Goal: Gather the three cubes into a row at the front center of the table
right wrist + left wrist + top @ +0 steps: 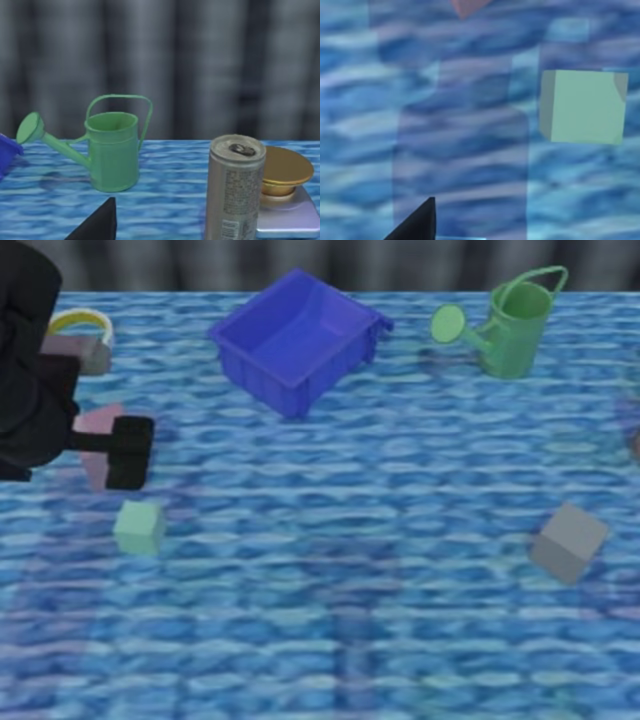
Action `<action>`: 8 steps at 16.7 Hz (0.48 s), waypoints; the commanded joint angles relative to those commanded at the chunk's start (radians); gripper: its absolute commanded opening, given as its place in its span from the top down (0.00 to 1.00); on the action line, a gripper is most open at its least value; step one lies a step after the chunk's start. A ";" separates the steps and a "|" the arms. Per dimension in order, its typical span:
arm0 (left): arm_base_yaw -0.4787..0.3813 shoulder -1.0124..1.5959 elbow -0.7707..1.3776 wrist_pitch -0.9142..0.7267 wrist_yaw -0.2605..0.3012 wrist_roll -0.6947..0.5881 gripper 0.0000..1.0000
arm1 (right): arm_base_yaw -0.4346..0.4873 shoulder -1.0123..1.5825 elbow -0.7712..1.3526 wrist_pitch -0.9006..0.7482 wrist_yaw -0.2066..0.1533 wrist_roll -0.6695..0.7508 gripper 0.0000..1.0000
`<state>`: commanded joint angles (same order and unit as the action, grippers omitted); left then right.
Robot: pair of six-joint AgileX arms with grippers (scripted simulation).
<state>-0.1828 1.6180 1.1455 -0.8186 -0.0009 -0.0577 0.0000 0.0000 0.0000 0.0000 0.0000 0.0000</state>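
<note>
Left arm: a black AgileX arm reaching in from the top view's left edge, its left gripper [128,452] low over the pale pink cube [97,422]; whether its fingers are spread or closed cannot be told.
Pale pink cube: at the table's left side, mostly hidden under the gripper, only its pink edges showing; in the left wrist view just one corner shows at the frame's edge.
Ring-shaped object: a white and yellow thing [82,340], at the far left behind the arm, partly hidden.
Mint-green cube [139,526]: on the table [340,580] just in front of the gripper, apart from the pink cube; it takes up a small part of the left wrist view, at the right.
Blue bin [297,337]: open-topped, toward the back, left of centre.
Green watering can [518,325]: upright at the back right, spout pointing left.
Grey cube [569,542]: right side, nearer the front, well apart from the other two cubes.
Right arm: out of the top view; its wrist camera shows a silver can [234,187] beside a gold-domed object [286,172] on a pale base; its fingers' state cannot be told.
</note>
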 joint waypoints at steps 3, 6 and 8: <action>-0.024 0.216 0.159 -0.108 0.000 -0.009 0.00 | 0.000 0.000 0.000 0.000 0.000 0.000 0.00; -0.040 0.348 0.271 -0.176 0.001 -0.015 0.00 | 0.000 0.000 0.000 0.000 0.000 0.000 0.00; -0.046 0.388 0.309 -0.198 0.002 -0.017 0.00 | 0.000 0.000 0.000 0.000 0.000 0.000 0.00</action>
<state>-0.2284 2.0055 1.4543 -1.0163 0.0013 -0.0749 0.0000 0.0000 0.0000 0.0000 0.0000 0.0000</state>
